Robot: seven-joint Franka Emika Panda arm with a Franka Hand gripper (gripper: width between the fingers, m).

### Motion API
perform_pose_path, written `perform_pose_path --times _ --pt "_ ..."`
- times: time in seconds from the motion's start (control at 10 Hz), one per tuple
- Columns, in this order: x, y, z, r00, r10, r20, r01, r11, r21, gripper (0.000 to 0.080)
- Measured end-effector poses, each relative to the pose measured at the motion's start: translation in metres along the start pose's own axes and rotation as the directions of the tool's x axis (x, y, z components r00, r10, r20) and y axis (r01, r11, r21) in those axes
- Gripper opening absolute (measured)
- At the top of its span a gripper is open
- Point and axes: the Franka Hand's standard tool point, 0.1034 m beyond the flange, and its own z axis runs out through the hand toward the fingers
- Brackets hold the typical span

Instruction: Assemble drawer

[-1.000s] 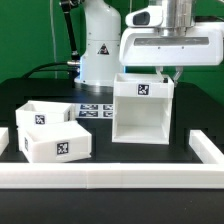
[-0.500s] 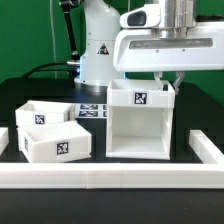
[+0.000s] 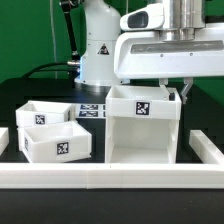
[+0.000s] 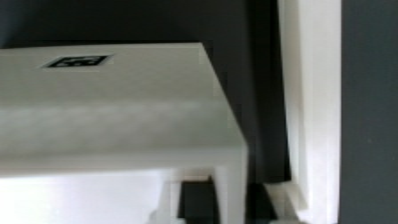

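Note:
The drawer's tall hollow box shell stands upright on the black table with its open side toward the camera and a tag on its top front edge. My gripper comes down from above at the shell's upper corner on the exterior view's right and is shut on that side wall. In the wrist view the shell's tagged top fills most of the picture, and my dark fingers sit on either side of the thin white wall. Two small open-top trays stand together at the exterior view's left.
The long low white rail runs along the front, with side pieces at both ends; it also shows in the wrist view. The marker board lies behind the trays. The robot base stands at the back.
The box shell has slid forward toward the front rail and looks larger, with my gripper moving along on its side wall. The trays have not moved.

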Motion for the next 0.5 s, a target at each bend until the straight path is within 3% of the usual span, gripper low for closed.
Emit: perform_pose_path --times 0.1,0.5 --pt "-0.0017 -0.0002 -0.0002 1.000 -0.009 0.000 0.009 1.000 0.000 0.0038" --pt "-0.0035 -0.0053 -0.0019 0.967 0.254 0.002 -0.254 0.967 0.013 0.0038"
